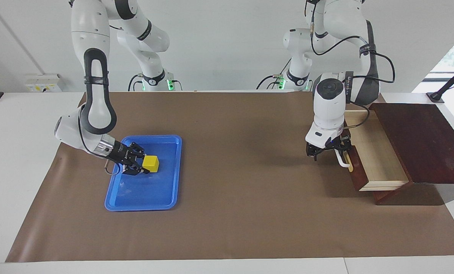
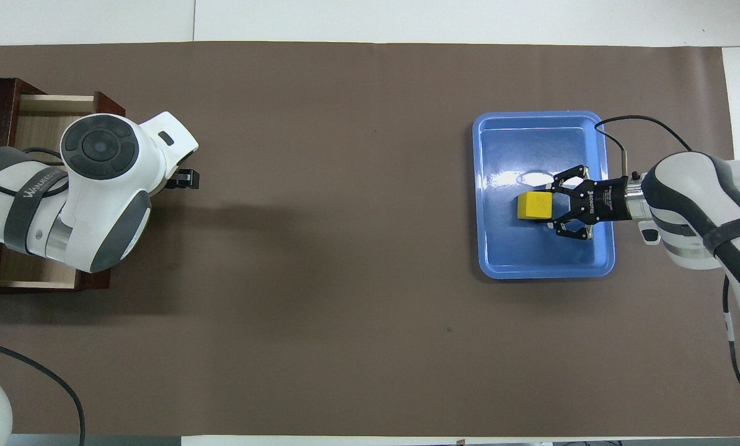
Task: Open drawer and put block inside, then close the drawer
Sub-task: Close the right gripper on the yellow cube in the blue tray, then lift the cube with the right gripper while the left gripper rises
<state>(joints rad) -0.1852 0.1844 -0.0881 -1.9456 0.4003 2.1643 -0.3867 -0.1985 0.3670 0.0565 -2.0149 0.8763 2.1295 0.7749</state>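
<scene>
The drawer of the dark reddish-brown box stands pulled out at the left arm's end of the table, its pale wood interior bare. My left gripper hangs low by the white bar handle, its fingers spread. In the overhead view the left arm covers the handle and much of the drawer. The yellow block lies in the blue tray. My right gripper is gripping the block, low in the tray, its fingertips at the block's sides.
The blue tray lies toward the right arm's end of the brown mat. A wide bare stretch of mat separates the tray from the drawer.
</scene>
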